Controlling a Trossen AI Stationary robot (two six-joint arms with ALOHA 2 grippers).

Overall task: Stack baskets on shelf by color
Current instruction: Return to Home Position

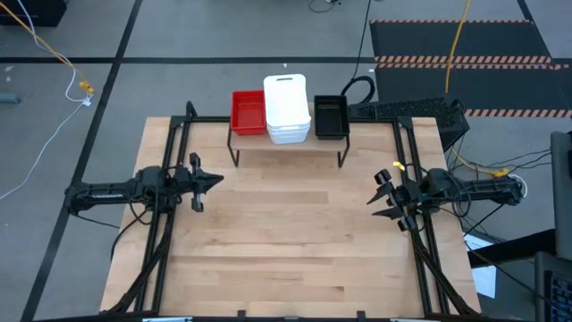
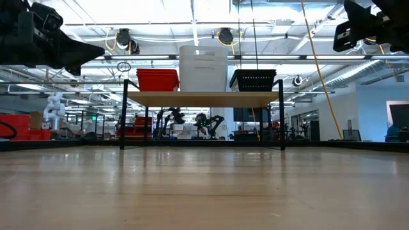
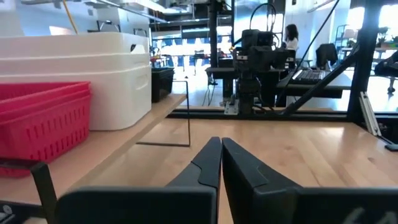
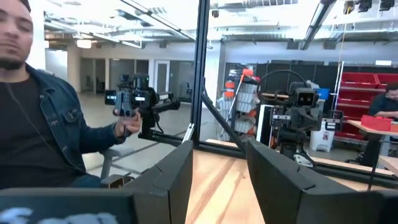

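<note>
On the shelf at the table's far edge stand three stacks of baskets: red baskets on its left, white baskets in the middle, black baskets on its right. In the low view the red stack, the taller white stack and the black stack rest with their bottoms on the plank. My left gripper hovers shut over the table's left side, raised. My right gripper hovers open over the right side. Both are well apart from the shelf.
The wooden tabletop stretches between the two arms and in front of the shelf. Black frame rails run along both sides. A person in a denim jacket shows beyond the table in the right wrist view.
</note>
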